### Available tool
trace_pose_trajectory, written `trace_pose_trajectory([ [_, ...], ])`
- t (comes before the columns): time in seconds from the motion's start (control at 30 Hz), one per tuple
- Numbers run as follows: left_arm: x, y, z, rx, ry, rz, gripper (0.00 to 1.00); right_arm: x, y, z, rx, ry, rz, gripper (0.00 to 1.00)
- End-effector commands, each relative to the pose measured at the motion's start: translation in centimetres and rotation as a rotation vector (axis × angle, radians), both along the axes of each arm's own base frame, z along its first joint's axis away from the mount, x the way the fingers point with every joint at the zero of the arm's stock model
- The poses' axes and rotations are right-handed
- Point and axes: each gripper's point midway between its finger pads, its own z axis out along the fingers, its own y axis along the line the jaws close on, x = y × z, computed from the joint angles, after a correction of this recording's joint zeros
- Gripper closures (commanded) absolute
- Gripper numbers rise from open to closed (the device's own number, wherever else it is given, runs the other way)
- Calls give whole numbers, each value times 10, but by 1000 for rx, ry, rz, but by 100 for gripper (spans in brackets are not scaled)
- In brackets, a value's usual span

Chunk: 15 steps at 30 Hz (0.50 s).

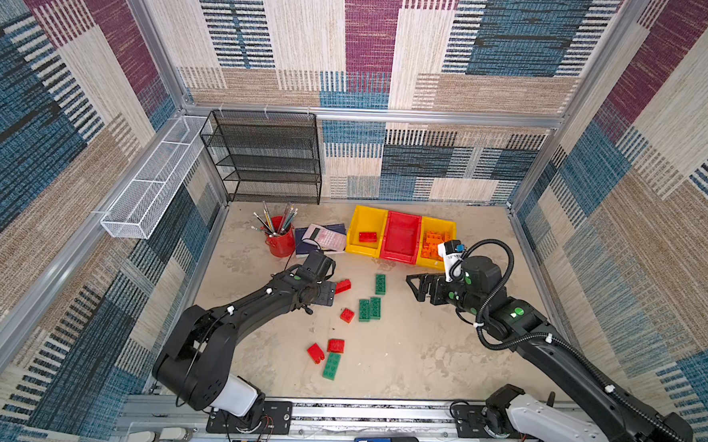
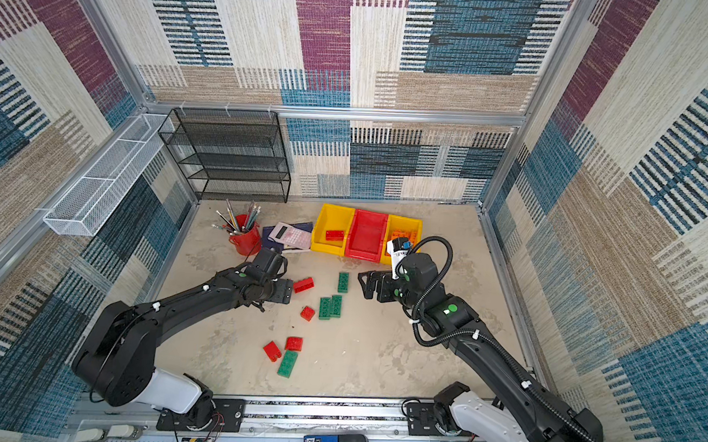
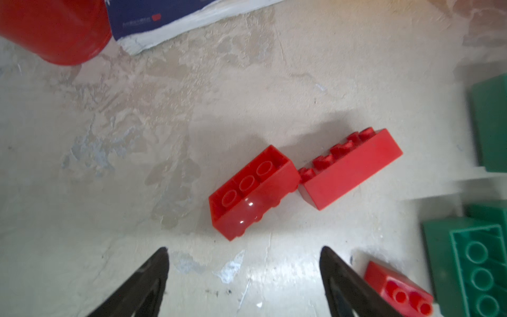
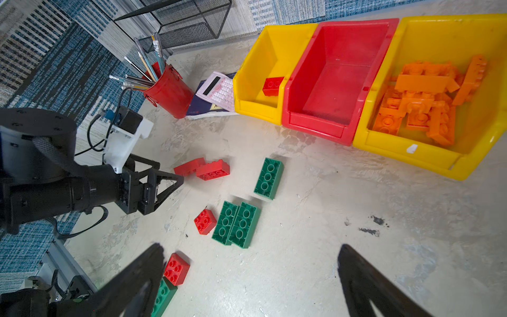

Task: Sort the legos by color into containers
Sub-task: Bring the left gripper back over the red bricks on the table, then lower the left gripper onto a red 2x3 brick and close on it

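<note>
Three joined containers stand at the back: a yellow bin (image 1: pixel 359 247) with one red lego (image 1: pixel 367 236), a red bin (image 1: pixel 401 237), and a yellow bin (image 4: pixel 428 153) heaped with orange legos (image 4: pixel 419 101). Red and green legos lie loose on the table. My left gripper (image 3: pixel 244 249) is open just short of two red legos (image 3: pixel 252 195) that touch end to end, one upside down and one (image 3: pixel 351 170) on its side. The right gripper (image 4: pixel 251 247) hangs open above bare table, to the right of a green lego (image 1: pixel 380 283), with nothing between its fingers.
A pair of green legos (image 1: pixel 369 309) and a small red one (image 1: pixel 347 315) lie mid-table. Two red legos (image 1: pixel 336 345) and a green one (image 1: pixel 332 365) lie nearer the front. A red pencil cup (image 1: pixel 280 239), calculator (image 1: pixel 324 237) and black mesh shelf (image 1: pixel 264 159) stand at back left.
</note>
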Motion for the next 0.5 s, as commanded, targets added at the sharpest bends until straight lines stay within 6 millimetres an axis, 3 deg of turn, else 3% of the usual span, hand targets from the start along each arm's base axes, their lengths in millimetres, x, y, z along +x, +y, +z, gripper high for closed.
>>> trace_pose_trajectory([
  [0.0, 11, -7, 4, 60, -14, -125, 17, 2, -1, 4, -9, -14, -9, 0],
  [0.17, 21, -15, 7, 74, -18, -185, 18, 3, -3, 5, -25, -16, -12, 0],
  [0.47, 17, -14, -14, 132, 101, -226, 28, 5, -3, 5, -32, -13, -17, 0],
])
